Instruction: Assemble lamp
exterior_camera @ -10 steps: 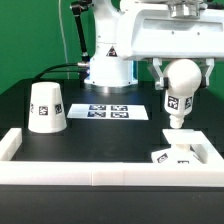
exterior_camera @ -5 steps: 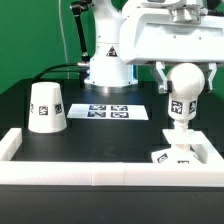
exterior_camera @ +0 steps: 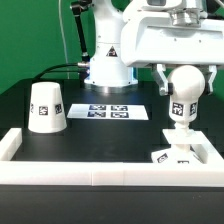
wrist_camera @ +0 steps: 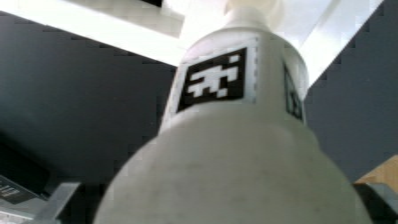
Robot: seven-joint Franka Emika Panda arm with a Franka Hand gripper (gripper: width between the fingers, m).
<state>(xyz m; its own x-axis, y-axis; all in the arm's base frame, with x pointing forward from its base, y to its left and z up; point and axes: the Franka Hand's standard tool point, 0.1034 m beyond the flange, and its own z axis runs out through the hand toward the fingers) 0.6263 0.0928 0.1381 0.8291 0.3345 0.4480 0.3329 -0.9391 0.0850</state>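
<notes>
My gripper [exterior_camera: 184,82] is shut on the white ball-shaped bulb [exterior_camera: 182,92], holding it upright with its stem pointing down. The stem's tip stands on or just above the flat square base [exterior_camera: 180,155], which lies at the exterior view's right front corner against the border rail. I cannot tell if the stem is seated. In the wrist view the bulb [wrist_camera: 222,140] fills the picture, its tag facing the camera, and the base [wrist_camera: 214,25] lies beyond it. The cup-like shade [exterior_camera: 46,107] stands upside down at the exterior view's left, apart from the gripper.
The marker board [exterior_camera: 116,111] lies flat mid-table in front of the robot's pedestal [exterior_camera: 108,62]. The long white border rail [exterior_camera: 100,168] runs along the front and turns up both sides. A black cable lies behind the shade.
The gripper has carried the bulb slightly toward the exterior view's right and down over the base. The shade and base have not moved.
</notes>
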